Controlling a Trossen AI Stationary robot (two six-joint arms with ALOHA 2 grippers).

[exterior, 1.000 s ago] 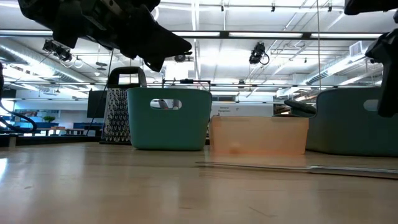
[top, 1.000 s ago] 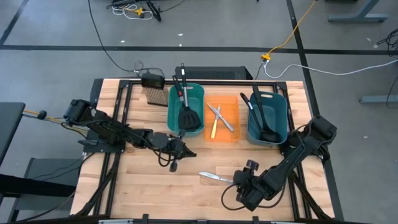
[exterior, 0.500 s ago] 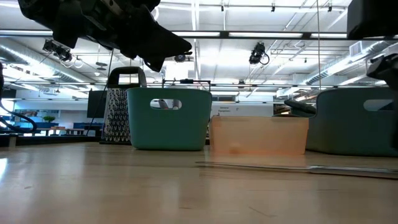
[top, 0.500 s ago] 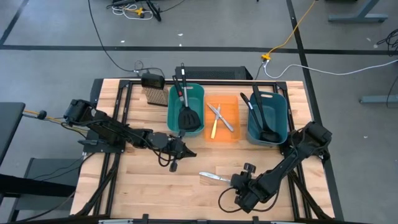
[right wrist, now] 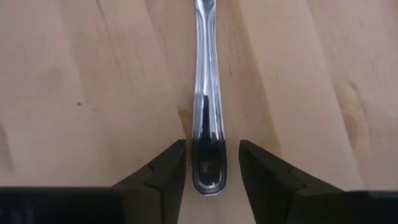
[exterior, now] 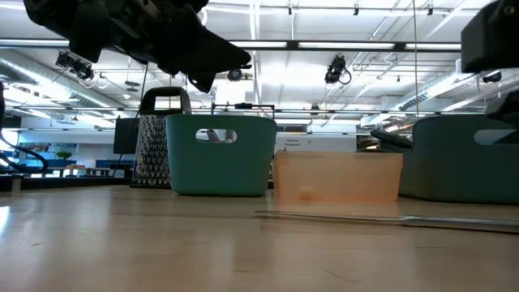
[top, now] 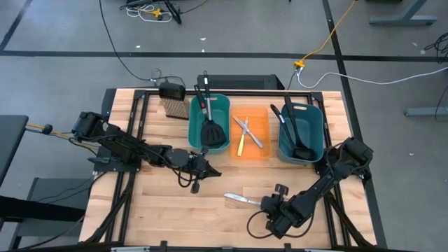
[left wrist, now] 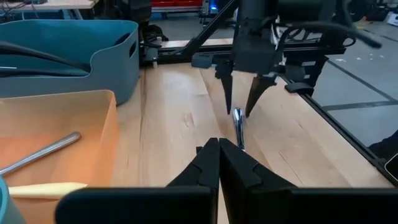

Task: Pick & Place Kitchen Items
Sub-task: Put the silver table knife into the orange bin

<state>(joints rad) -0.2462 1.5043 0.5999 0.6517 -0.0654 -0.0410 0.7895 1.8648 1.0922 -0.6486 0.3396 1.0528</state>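
Note:
A slim silver table knife [top: 239,199] lies flat on the wooden table near its front edge, and it also shows in the low view [exterior: 381,217]. My right gripper [top: 266,204] is open just above the knife's handle end [right wrist: 207,168]. One finger stands on each side of the handle, and neither touches it. The left wrist view shows the same fingers [left wrist: 239,93] pointing down over the knife [left wrist: 237,127]. My left gripper [top: 210,170] is shut and empty. It hangs above the table in front of the left teal bin [top: 210,122].
The left teal bin holds black spatulas. The orange bin [top: 250,133] holds a silver knife and a yellow-handled knife. The right teal bin [top: 301,131] holds black ladles. A metal grater [top: 173,105] stands at the far left. Bare wood lies between the bins and the knife.
My right gripper has moved down toward the table, closing on the knife's handle end. The knife has stayed where it was.

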